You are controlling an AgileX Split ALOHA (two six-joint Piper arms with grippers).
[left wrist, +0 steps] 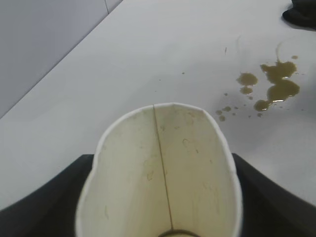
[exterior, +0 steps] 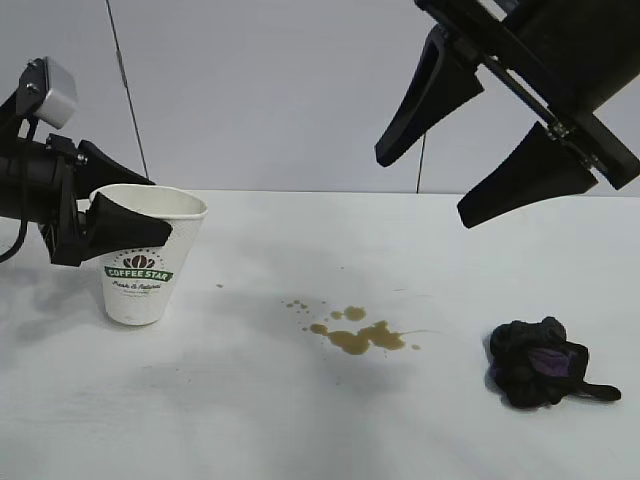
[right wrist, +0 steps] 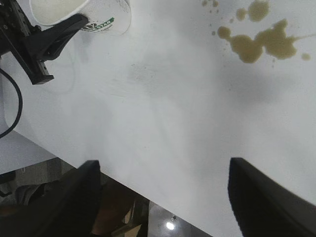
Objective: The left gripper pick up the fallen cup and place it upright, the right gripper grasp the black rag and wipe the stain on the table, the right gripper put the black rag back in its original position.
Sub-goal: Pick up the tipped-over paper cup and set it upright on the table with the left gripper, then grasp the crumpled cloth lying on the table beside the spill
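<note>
The cup [exterior: 140,262] stands upright on the table [exterior: 300,420] at the left, with its open mouth up. My left gripper [exterior: 125,215] is shut on the cup near its rim, one finger on each side. The left wrist view looks down into the cup [left wrist: 163,173] between the fingers [left wrist: 39,202]. The stain [exterior: 360,335] lies at mid-table, with small droplets to its left. The black rag [exterior: 545,362] lies bunched at the right. My right gripper [exterior: 425,190] hangs high above the table's right half, open and empty.
The right wrist view shows the table's edge [right wrist: 148,195] with the floor beyond it, the stain [right wrist: 261,39], the cup [right wrist: 106,19] and the left gripper [right wrist: 54,37]. A grey wall stands behind the table.
</note>
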